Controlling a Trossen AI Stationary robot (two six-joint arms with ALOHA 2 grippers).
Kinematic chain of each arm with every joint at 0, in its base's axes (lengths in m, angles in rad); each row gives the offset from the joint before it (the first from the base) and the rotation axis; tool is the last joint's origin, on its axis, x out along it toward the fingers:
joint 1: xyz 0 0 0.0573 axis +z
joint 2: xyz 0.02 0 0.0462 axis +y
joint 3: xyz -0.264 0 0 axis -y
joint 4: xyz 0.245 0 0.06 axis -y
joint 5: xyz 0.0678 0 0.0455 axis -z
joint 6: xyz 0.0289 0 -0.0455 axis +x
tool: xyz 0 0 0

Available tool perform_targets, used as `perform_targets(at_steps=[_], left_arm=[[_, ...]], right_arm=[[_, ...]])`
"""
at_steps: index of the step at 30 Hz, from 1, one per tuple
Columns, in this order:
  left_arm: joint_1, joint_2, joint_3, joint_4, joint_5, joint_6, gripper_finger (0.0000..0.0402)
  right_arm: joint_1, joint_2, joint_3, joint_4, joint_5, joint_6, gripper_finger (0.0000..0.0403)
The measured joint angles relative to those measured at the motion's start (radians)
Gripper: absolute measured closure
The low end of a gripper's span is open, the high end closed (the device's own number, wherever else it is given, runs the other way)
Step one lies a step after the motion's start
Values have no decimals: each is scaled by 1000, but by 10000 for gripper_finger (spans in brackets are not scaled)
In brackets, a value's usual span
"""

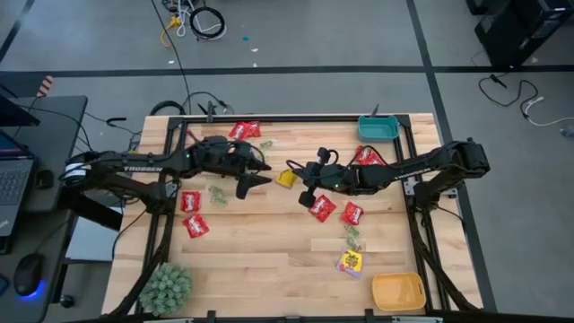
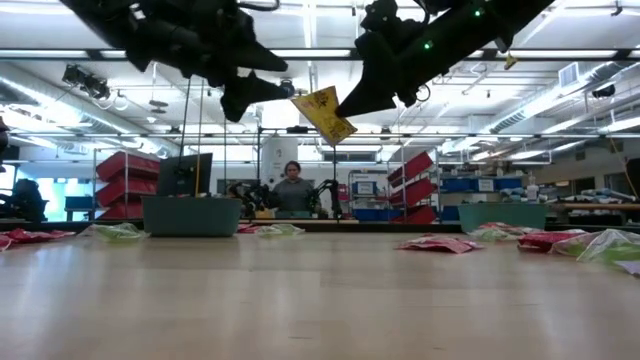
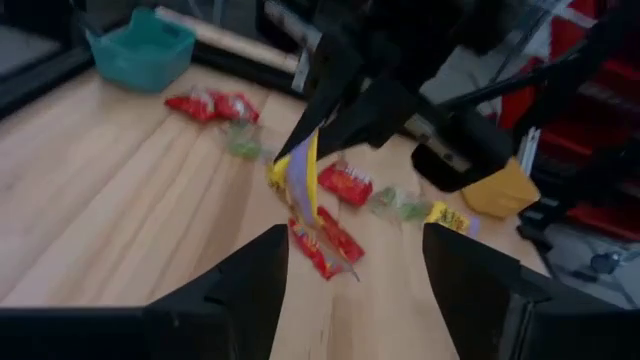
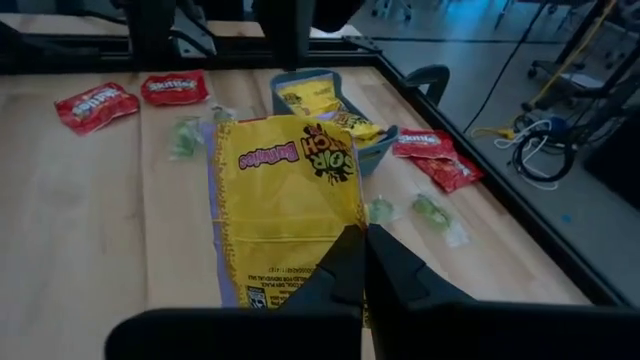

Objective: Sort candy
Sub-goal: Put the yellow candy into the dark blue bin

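Observation:
My right gripper [image 1: 301, 180] is shut on a yellow candy packet [image 1: 285, 178] above the table's middle. In the low view the packet [image 2: 325, 115] hangs high above the table. My left gripper [image 1: 255, 176] is open just to the left of the packet, touching nothing; its wrist view looks between its fingers [image 3: 250, 290] at the packet [image 3: 303, 178]. Red packets [image 1: 190, 201], pale green packets [image 1: 218, 193] and one more yellow packet [image 1: 350, 262] lie flat on the table. My right gripper pinches the yellow packet between its two fingers [image 4: 345, 262] at the middle of one end edge [image 4: 300, 270]. The fingers come roughly level from the table's right. The packet is lifted clear of the table and reaches out past the fingertips, tilted down toward its free end.
A teal bin [image 1: 378, 128] stands at the far right corner and a yellow-orange bin [image 1: 397, 292] at the near right. Another bin [image 4: 335, 110] holding yellow packets lies beyond the held packet. A fuzzy green plant [image 1: 166, 285] sits at the near left corner.

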Motion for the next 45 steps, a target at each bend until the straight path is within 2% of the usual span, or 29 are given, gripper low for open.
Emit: perform_targets(at_steps=[7,14,18,23,24,26,33,38,42,45], left_arm=[[2,111,146,-167,-3,5,167],[2,177,210,-240,-29,79,185],[2,193,218,-237,-30,115,240],[6,184,217,-235,-31,167,366],[9,178,217,-233,-31,176,383],[14,161,218,-254,-47,200,391],[15,54,217,-465,-282,315,400],[-7,-30,217,-700,-545,326,400],[-33,-50,217,-907,-740,262,401],[-39,-41,216,-1057,-816,154,401]], right_arm=[[-1,0,0,0,0,-27,403],[-1,0,0,0,-1,-42,403],[-1,0,0,7,-1,-46,403],[-1,0,1,8,-2,-46,403],[-1,0,1,8,-2,-45,403],[-1,0,1,8,-2,-42,403],[-2,0,2,-11,65,-25,385],[-5,0,2,-12,75,-26,354],[-10,0,2,-12,75,-26,334],[-14,0,2,-12,75,-25,327]])
